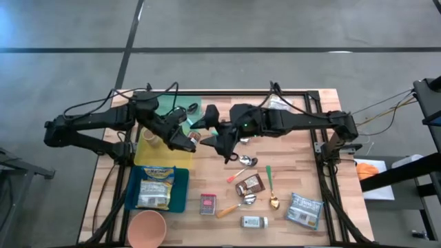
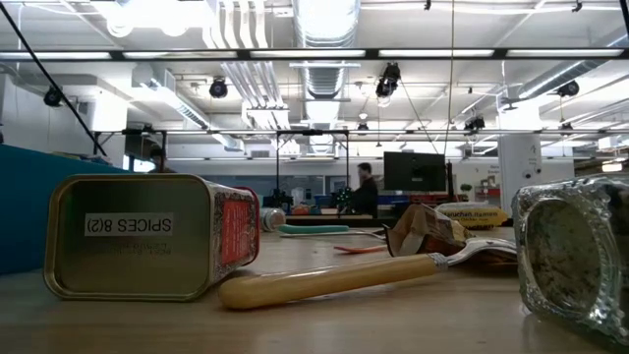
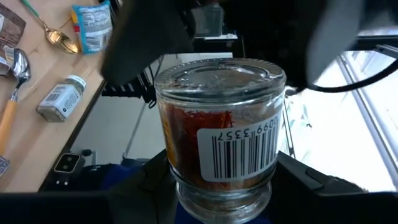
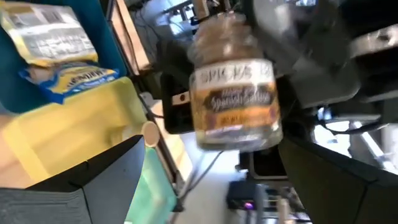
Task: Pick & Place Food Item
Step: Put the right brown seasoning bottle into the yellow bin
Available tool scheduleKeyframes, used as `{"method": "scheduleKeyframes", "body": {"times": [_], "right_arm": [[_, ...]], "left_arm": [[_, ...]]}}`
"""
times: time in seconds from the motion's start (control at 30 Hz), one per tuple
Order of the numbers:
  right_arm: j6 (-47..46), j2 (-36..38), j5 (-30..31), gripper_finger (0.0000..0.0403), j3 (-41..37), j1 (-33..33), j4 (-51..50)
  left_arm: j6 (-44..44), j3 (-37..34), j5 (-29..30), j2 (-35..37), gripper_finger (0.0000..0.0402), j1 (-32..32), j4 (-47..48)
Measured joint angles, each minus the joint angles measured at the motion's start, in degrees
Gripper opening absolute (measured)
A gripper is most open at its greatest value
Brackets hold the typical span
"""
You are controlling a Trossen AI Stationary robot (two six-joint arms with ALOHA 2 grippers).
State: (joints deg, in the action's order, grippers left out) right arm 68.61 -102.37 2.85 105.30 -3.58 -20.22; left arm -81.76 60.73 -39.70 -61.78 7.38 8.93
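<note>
- One clear glass spice jar [image 3: 219, 134] of red-orange spice, barcode-labelled, hangs above the wooden tabletop [image 1: 289, 172] between both arms.
- Left gripper [image 1: 189, 138] fingers clamp the jar's neck end.
- Right gripper [image 1: 222, 141] fingers stand spread wide around the jar, near a yellow tray [image 1: 148, 155].

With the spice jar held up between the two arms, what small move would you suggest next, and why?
Probably close the right gripper on the jar. It stands open, while the left gripper holds the spice jar in mid-air, so the handover looks unfinished and the jar still needs the right gripper's hold.
</note>
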Motion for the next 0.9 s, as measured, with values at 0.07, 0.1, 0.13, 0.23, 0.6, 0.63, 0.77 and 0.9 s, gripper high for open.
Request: {"method": "scheduleKeyframes", "body": {"times": [0.07,0.1,0.13,0.23,0.6,0.63,0.77,0.9], "right_arm": [[0.9,0.0,1.3,0.0365,0.0,-0.5,0.8],[0.9,0.0,1.6,0.0365,0.0,-0.6,1.3],[0.9,0.0,1.7,0.0365,0.0,-0.6,1.7],[0.9,0.0,1.9,0.0365,0.0,-0.8,2.3],[0.5,-0.3,4.9,0.0349,0.0,-1.5,2.5],[0.4,-0.3,4.8,0.0337,0.0,-1.5,2.5],[-0.9,-0.3,4.9,0.0269,0.0,-1.5,1.9],[-1.9,-0.3,4.9,0.0196,0.0,-1.6,1.7]], "left_arm": [[-0.1,0.0,0.0,-0.2,0.018,0.0,0.1],[-0.2,0.0,0.0,-0.3,0.018,0.0,0.1],[-0.3,0.0,0.0,-0.4,0.018,0.0,0.1],[-0.4,0.0,0.0,-0.7,0.018,0.2,0.0],[-0.6,0.0,0.7,-1.9,0.018,1.3,-0.2],[-0.6,0.0,0.7,-1.9,0.018,1.3,-0.2],[-0.8,0.0,0.6,-1.9,0.018,1.4,-0.4],[-1.3,0.1,0.3,-1.8,0.018,1.5,-0.8]]}}
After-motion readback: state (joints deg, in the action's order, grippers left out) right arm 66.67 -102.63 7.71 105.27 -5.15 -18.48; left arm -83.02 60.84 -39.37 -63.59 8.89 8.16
